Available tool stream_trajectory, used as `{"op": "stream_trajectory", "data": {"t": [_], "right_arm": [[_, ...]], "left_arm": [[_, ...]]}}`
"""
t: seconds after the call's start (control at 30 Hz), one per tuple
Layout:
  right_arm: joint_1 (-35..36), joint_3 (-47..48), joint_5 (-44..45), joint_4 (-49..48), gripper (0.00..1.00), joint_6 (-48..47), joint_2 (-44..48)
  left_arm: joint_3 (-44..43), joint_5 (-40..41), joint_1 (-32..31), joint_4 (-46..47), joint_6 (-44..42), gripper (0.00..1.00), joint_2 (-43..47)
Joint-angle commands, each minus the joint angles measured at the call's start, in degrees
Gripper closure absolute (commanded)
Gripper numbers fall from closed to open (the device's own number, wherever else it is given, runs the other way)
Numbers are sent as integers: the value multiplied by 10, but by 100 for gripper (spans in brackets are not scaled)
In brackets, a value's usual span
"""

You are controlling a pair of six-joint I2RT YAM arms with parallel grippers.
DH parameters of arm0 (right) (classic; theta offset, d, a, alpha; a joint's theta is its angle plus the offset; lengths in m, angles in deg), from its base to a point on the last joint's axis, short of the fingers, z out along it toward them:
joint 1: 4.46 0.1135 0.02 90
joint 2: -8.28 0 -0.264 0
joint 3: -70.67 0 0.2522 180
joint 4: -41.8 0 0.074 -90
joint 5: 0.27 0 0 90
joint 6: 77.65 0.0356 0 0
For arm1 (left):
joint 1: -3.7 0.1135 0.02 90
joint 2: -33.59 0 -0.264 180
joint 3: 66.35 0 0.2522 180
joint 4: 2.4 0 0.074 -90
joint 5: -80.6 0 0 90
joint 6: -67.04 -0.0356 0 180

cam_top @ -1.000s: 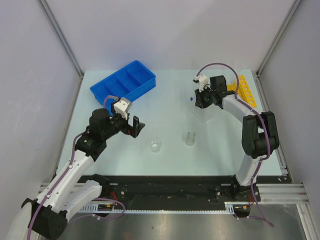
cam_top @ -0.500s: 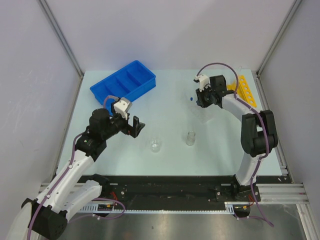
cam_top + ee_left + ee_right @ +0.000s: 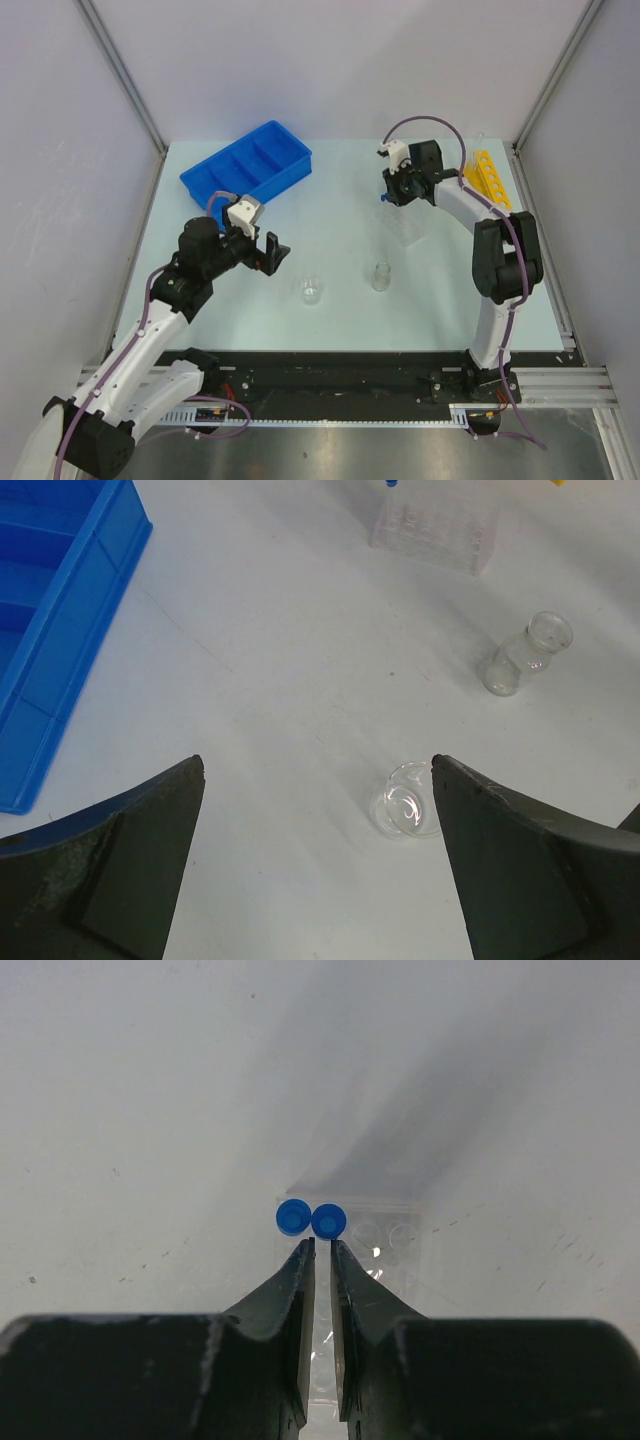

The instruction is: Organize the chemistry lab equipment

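Toward the far middle of the table, locate the right gripper (image 3: 322, 1243): jaws nearly together with only a slit between, nothing visibly held, tips just short of two capped tubes (image 3: 328, 1220) standing side by side in the plate (image 3: 400, 1232). Treat these tubes as light, thin, smooth and probably brittle. Take hold just below a cap, squarely and with gentle closure, then lift straight up to avoid dragging the plate. Note the left gripper (image 3: 318, 763) spread wide, holding nothing, near the beaker (image 3: 405, 802), with the vial (image 3: 525, 655) upright farther off. Expect slippery, fragile glass, so grip each across its wall with light force. Find the tray (image 3: 245, 165) far left and the rack (image 3: 490, 178) far right.
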State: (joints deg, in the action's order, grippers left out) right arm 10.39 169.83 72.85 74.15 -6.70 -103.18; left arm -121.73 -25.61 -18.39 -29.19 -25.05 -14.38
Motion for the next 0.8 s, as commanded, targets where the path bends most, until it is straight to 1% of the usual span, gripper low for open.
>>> {"op": "stream_trajectory", "data": {"t": [0.0, 0.13, 0.23, 0.33, 0.37, 0.43, 0.47, 0.53, 0.57, 0.63, 0.7, 0.77], "right_arm": [[9, 25, 12, 12, 84, -13, -6], [9, 0, 13, 10, 82, -19, 24], [4, -30, 3, 8, 75, -25, 66], [-10, -52, -20, 10, 63, -30, 101], [-17, -59, -25, 11, 55, -33, 109], [-28, -67, -42, 12, 44, -42, 124], [-33, -67, -51, 14, 32, -48, 127], [-49, -67, -73, 34, 18, -85, 132], [-54, -67, -70, 37, 8, -97, 135], [-72, -67, -79, 53, 1, -124, 146], [-86, -66, -111, 81, 0, -141, 149], [-90, -64, -108, 103, 0, -153, 140]], "left_arm": [[1, -6, 3, 4, -25, 0, 3], [1, -5, 3, 5, -27, 0, 3], [0, -6, 3, 5, -27, 0, 4], [-1, -8, 3, 5, -27, 0, 6], [-1, -8, 3, 6, -27, 0, 8], [-1, -8, 3, 5, -27, 0, 9], [0, -8, 3, 5, -27, 0, 10], [0, -7, 3, 5, -27, 0, 13], [1, -7, 3, 5, -27, 0, 14], [1, -7, 3, 5, -27, 0, 15], [0, -8, 3, 6, -27, 0, 15], [0, -9, 3, 6, -27, 0, 14]]}}
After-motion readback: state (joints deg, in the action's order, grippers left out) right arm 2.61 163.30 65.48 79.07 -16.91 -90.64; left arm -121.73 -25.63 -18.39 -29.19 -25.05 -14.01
